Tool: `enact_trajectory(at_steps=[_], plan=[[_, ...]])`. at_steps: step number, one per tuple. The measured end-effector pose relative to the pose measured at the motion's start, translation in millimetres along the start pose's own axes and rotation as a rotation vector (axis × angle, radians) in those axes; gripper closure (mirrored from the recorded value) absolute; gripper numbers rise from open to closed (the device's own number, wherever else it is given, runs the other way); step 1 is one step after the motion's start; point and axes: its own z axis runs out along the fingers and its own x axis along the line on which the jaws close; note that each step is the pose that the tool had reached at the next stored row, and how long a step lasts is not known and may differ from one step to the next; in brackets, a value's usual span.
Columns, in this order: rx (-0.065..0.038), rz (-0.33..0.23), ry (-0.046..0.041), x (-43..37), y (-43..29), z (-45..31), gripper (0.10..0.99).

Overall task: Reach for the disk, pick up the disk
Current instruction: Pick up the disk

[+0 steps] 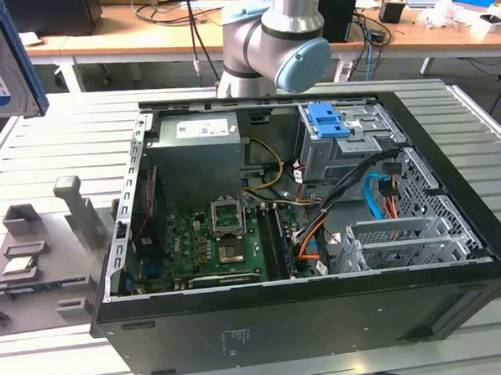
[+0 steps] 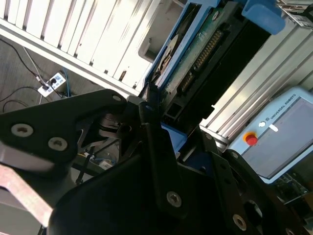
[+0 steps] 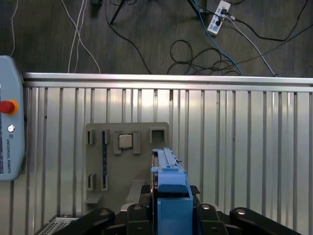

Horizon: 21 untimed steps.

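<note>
Disk (image 1: pixel 0 66) held high at the exterior view's upper left, gripper (image 3: pixel 171 200) jaws clamped on it; pickup looks done

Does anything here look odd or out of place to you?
Yes: the disk hangs in the air at the exterior view's left edge, clamped in the gripper, not in the computer case. The case lies on its side, opened, its cables loose.
</note>
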Motion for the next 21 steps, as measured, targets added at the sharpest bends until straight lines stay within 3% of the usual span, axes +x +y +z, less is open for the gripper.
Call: enact_trajectory(at_steps=[13, 14, 15, 18, 19, 21], plan=[[0.000, 0.000, 0.0000, 0.6, -40.4, -1.7, 0.722], [0.000, 0.000, 0.0001, 0.9, -59.9, -2.4, 0.722], [0.000, 0.000, 0.0000, 0.8, -70.9, -2.8, 0.722], [0.000, 0.000, 0.0000, 0.5, -86.7, -3.5, 0.722], [0.000, 0.000, -0.0001, 0.3, -97.2, -3.9, 0.722], [0.000, 0.000, 0.0001, 0.2, -107.7, -4.4, 0.722]])
